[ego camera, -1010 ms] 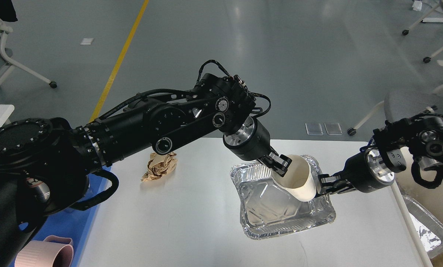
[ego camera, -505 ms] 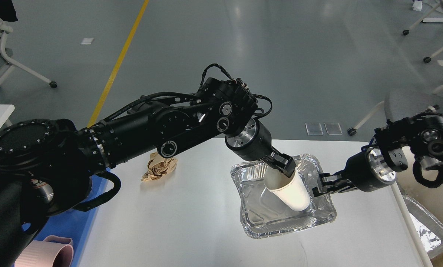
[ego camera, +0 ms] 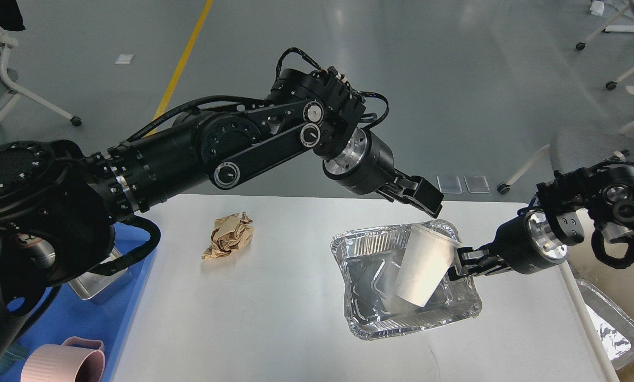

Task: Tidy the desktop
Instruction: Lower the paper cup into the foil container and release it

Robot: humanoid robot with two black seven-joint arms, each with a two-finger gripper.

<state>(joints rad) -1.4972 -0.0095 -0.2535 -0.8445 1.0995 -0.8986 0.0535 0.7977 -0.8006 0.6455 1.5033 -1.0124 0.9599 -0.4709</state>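
Grey polished floor with a yellow line (ego camera: 181,58) lies beyond the white tabletop (ego camera: 274,318), which fills the lower middle of the head view. On it sits a foil tray (ego camera: 364,329), and inside the tray a white paper cup (ego camera: 424,268) stands tilted, rim toward the upper right. Right gripper (ego camera: 457,263) touches the cup's rim and the tray's right edge; whether its fingers are clamped on the cup cannot be told. Left gripper (ego camera: 425,197) hangs above the tray, clear of the cup; its fingers cannot be told apart. Crumpled brown paper (ego camera: 228,235) lies left of the tray, well apart. Blue tray (ego camera: 91,318) adjoins the tabletop's left edge, holding a pink mug (ego camera: 64,363) and a metal box (ego camera: 96,284).
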